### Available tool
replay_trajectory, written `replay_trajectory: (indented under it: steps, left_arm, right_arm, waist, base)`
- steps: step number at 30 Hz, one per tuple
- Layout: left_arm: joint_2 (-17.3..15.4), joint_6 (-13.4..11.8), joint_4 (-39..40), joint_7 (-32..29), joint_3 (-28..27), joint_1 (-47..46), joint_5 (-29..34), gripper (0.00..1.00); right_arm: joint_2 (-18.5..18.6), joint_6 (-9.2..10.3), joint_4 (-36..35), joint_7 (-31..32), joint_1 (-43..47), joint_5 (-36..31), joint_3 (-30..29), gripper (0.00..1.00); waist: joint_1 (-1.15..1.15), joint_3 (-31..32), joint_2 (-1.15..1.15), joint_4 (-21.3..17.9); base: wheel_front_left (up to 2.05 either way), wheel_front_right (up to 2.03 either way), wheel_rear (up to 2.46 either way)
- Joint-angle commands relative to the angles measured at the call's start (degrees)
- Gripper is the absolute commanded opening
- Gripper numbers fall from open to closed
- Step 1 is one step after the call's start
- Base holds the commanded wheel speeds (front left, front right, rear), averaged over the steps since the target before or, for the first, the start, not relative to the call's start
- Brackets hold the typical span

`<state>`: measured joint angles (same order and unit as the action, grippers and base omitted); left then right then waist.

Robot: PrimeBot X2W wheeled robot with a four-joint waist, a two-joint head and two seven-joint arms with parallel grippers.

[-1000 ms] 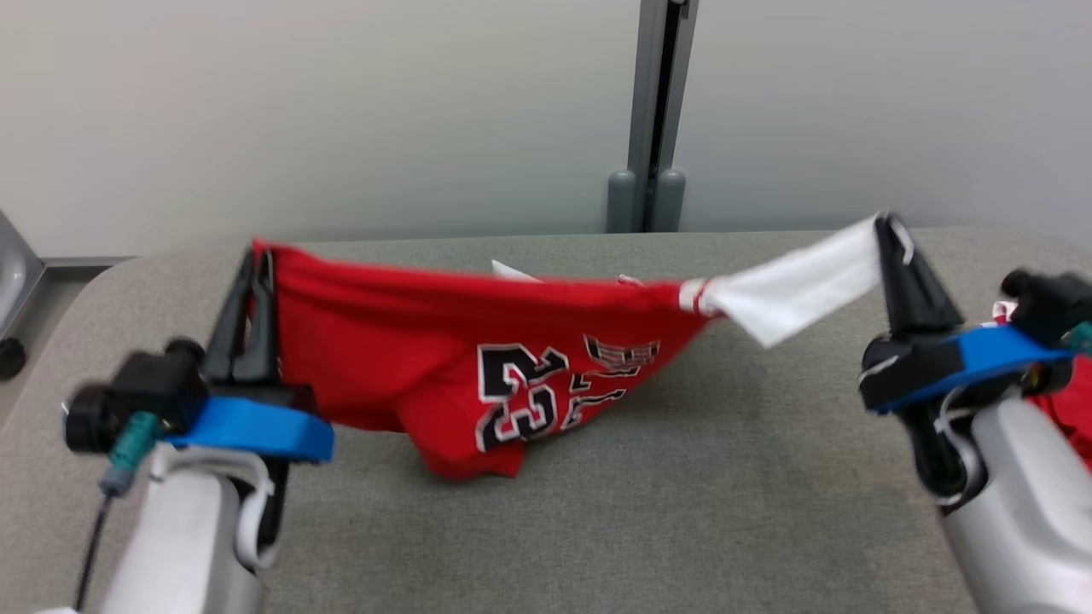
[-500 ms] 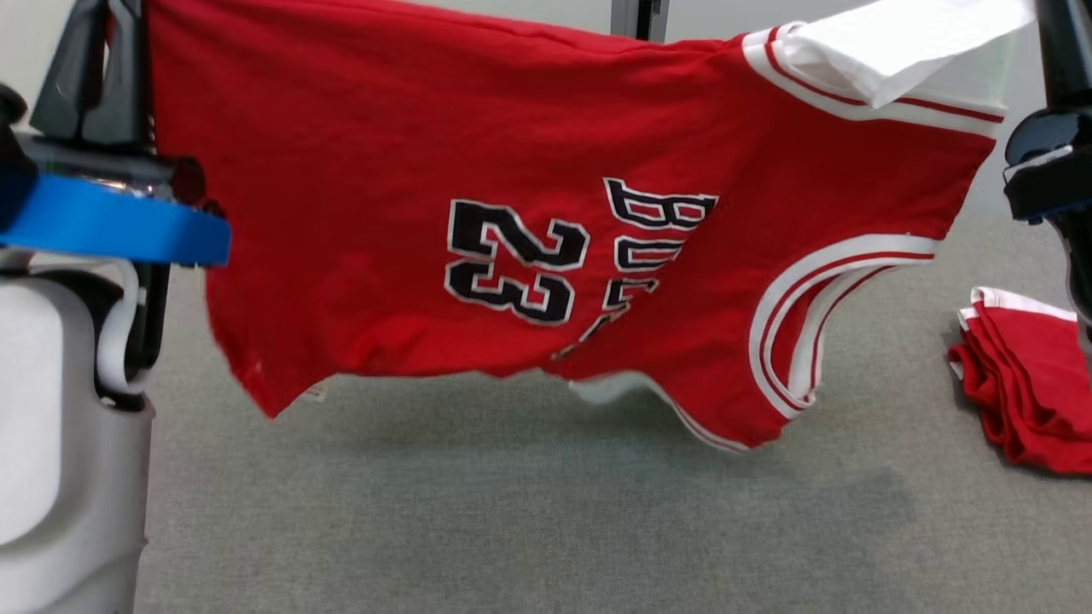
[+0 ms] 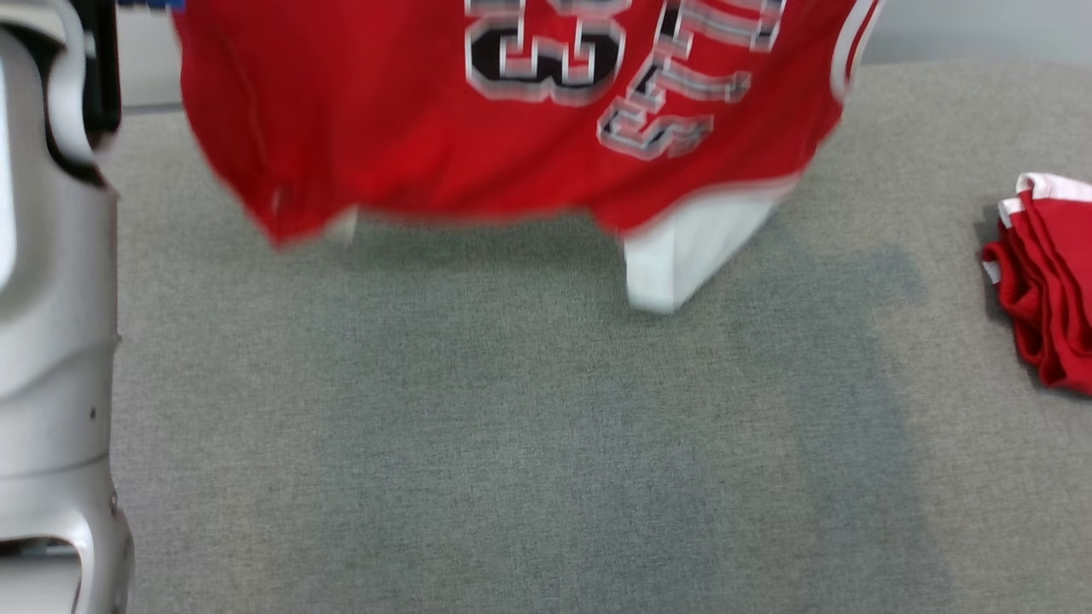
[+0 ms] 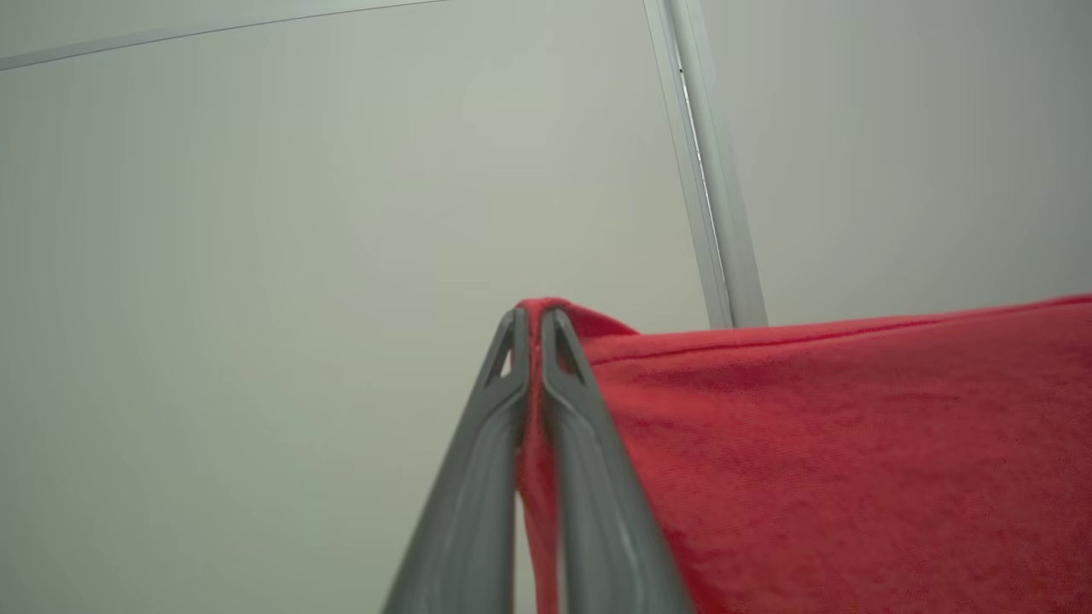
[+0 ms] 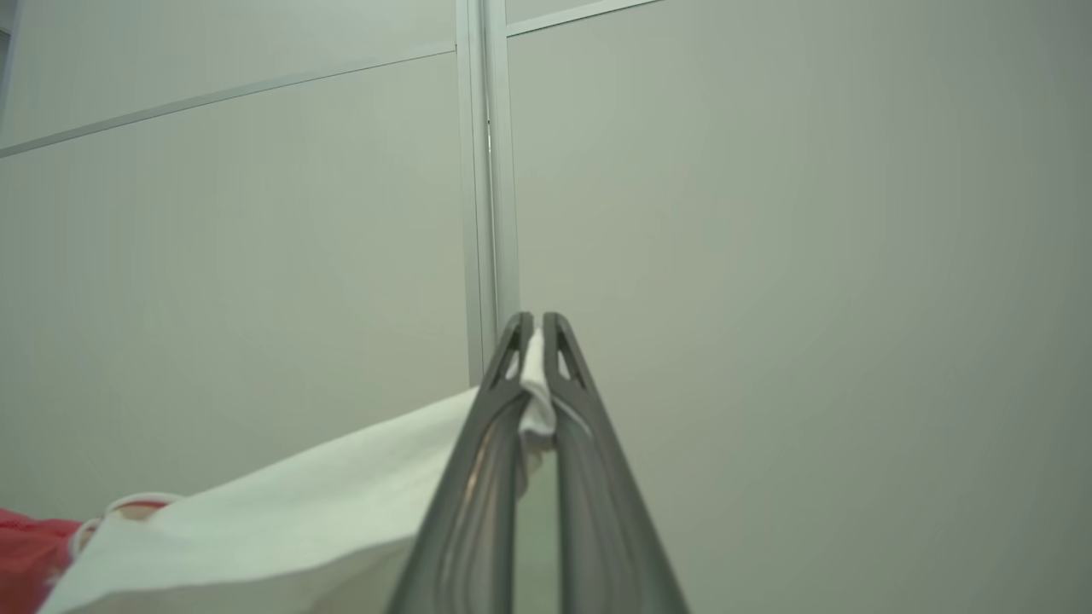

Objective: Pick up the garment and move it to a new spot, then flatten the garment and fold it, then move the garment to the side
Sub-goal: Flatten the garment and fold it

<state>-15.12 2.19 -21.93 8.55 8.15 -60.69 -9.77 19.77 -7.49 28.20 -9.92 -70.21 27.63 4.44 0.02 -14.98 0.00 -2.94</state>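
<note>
Holding the shirt (image 3: 384, 128) up in the air, well off the grey table (image 3: 512, 443). Pinching its red top edge with the left gripper (image 4: 535, 317), the two fingers (image 4: 597, 495) squeezed together on the cloth. Pinching a white part (image 5: 299, 529) of the same shirt with the right gripper (image 5: 537, 320), fingers (image 5: 469, 512) squeezed together on it too. Pulled out wide between the two grips, hanging down like washing on a line. Red, with black and white numbers and letters, a bit blurry in the head view. Lowest down, a white flap (image 3: 682, 256), near the table top but not touching it, as far as can be told. Off at the left of the head view, the pale left arm (image 3: 43, 341), reaching up out of the picture. Over at the right side of the table, a pile of red clothes (image 3: 1045, 298), well apart from the hanging shirt.

Done, by the look of it: the picking up. Maybe in the middle of the carry to a new spot, though hard to say from one look. Not yet done: laying the shirt down, smoothing it flat, folding it, and sliding it off to the side. So only near the start, with most of the job left. Next, most likely: lowering both grippers together so as to lay the shirt flat, not in a heap.
</note>
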Motion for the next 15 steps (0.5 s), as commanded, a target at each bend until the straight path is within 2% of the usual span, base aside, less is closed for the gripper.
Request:
replay_trajectory:
  steps: [1, 5, 8, 12, 15]
  left_arm:
    - [0.08, -0.39, -1.06, 1.57, 0.02, -1.56, 0.59, 0.0]
    - [0.8, -1.27, -5.71, 5.45, -0.71, -6.48, 0.64, 0.0]
    - [0.92, -0.95, -7.67, 6.37, -0.59, -4.87, 1.06, 0.0]
    - [1.57, -0.57, -7.6, 6.62, -1.37, 0.82, 0.4, 0.0]
    - [2.92, -0.37, -7.36, 6.65, -2.43, 8.65, -0.55, 0.0]
  right_arm:
    - [-0.44, 0.0, 1.23, -1.09, -1.89, -0.29, -0.39, 0.0]
    - [0.23, 0.01, 5.46, -3.92, -7.51, -0.8, -0.58, 0.0]
    - [0.81, 0.01, 6.94, -4.88, -7.44, 0.7, -0.59, 0.0]
    - [1.62, 0.01, 7.04, -5.14, -1.18, 3.87, 1.66, 0.0]
    - [2.13, 0.01, 5.5, -5.26, 6.61, 7.74, 3.26, 0.0]
  waist:
    - [-0.02, -1.28, 0.0, 0.68]
    - [-0.02, -3.09, 0.0, 0.35]
    - [-0.02, -3.68, 0.0, 0.0]
    - [-0.02, -4.15, 0.0, -0.36]
    - [-0.02, -3.95, 0.0, -0.61]
  base:
    - [0.0, 0.0, 0.0]
    - [0.0, 0.0, 0.0]
    - [0.0, 0.0, 0.0]
    - [0.0, 0.0, 0.0]
    - [0.0, 0.0, 0.0]
